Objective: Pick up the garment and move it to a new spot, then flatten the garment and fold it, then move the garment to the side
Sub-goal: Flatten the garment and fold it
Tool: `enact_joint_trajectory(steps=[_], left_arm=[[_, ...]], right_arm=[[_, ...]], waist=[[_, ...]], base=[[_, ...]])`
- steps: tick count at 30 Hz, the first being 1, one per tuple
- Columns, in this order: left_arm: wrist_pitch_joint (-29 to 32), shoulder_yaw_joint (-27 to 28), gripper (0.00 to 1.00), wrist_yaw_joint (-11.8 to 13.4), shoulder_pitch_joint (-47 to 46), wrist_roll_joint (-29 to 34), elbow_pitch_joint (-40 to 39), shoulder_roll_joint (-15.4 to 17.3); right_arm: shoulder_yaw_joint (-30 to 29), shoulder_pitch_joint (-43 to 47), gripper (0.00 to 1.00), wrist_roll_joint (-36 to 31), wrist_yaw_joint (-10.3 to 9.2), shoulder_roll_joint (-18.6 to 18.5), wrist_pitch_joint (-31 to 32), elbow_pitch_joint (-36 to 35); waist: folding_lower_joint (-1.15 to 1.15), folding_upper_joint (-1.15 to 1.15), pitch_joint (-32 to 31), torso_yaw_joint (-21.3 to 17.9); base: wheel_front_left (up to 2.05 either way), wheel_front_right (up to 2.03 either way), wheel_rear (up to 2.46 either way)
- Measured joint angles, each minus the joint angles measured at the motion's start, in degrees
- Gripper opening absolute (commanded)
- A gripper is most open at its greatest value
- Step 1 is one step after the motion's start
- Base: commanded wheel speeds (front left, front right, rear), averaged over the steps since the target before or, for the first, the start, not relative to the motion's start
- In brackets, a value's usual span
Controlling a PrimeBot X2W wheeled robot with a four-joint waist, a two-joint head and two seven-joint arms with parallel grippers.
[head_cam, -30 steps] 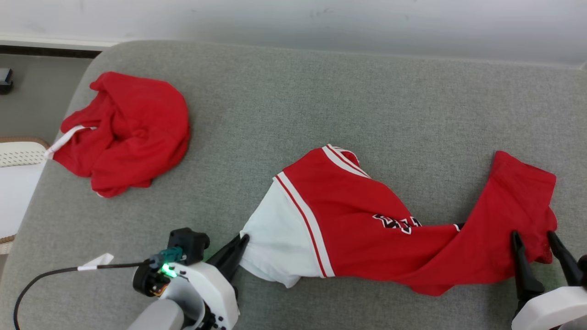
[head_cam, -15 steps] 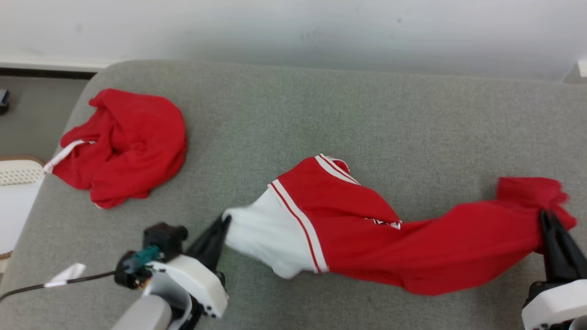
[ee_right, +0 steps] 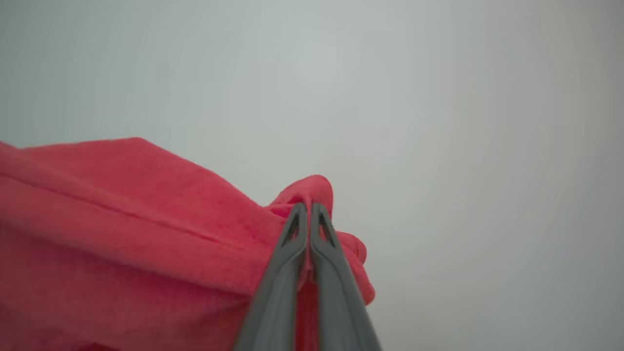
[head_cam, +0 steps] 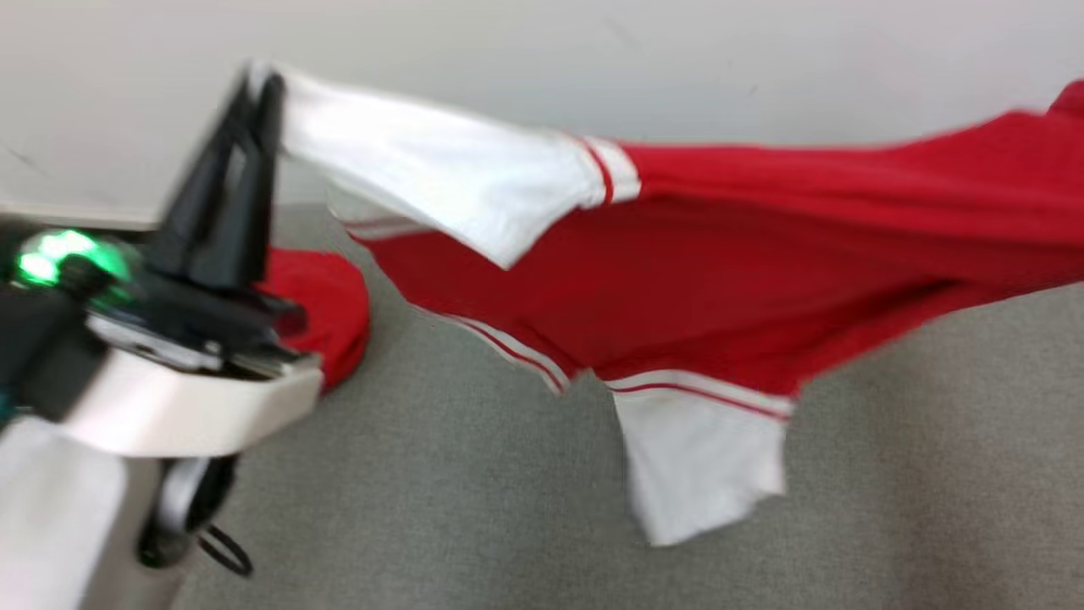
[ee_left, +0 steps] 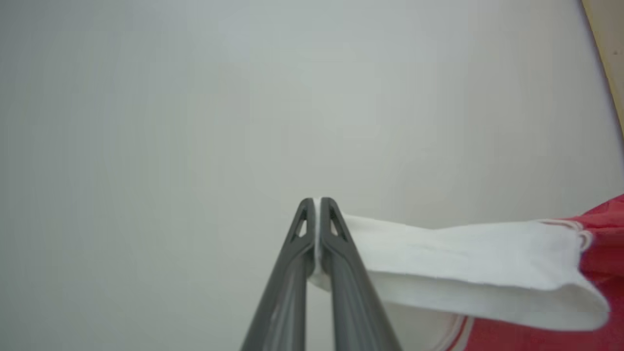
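Our left gripper [head_cam: 258, 85], upper left of the head frame, had its fingers pinched together on a white sleeve tip of the garment [head_cam: 720, 254]. We noted the right gripper [ee_right: 307, 207] clamped on a bunched red edge, centre of its wrist frame. The garment hung stretched across the upper frame above the grey surface [head_cam: 466, 508], its other white sleeve dangling at lower centre. A second red garment [head_cam: 330, 313] lay at mid left.

Head view blurred. The red-and-white jersey garment [head_cam: 762, 254] runs off right edge; crumpled red cloth [head_cam: 326, 313] mostly hidden behind left gripper [head_cam: 261, 83].
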Motion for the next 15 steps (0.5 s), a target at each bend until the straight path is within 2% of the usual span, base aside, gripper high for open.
enact_joint_trajectory(steps=[7, 15], left_arm=[[5.04, 2.78, 0.0, 1.74, -5.41, 1.25, -8.71, 2.79], [7.59, 1.92, 0.0, 2.6, -5.65, 1.21, -9.71, 2.67]], right_arm=[[-0.92, -3.1, 0.0, 1.31, 0.0, -2.94, 2.16, -1.14], [-1.12, -2.95, 0.0, 2.31, 0.0, -2.93, 2.48, -0.38]], waist=[[0.0, 0.0, -3.51, -0.23], [0.0, 0.0, -4.07, -0.71]], base=[[0.0, 0.0, 0.0], [0.0, 0.0, 0.0]])
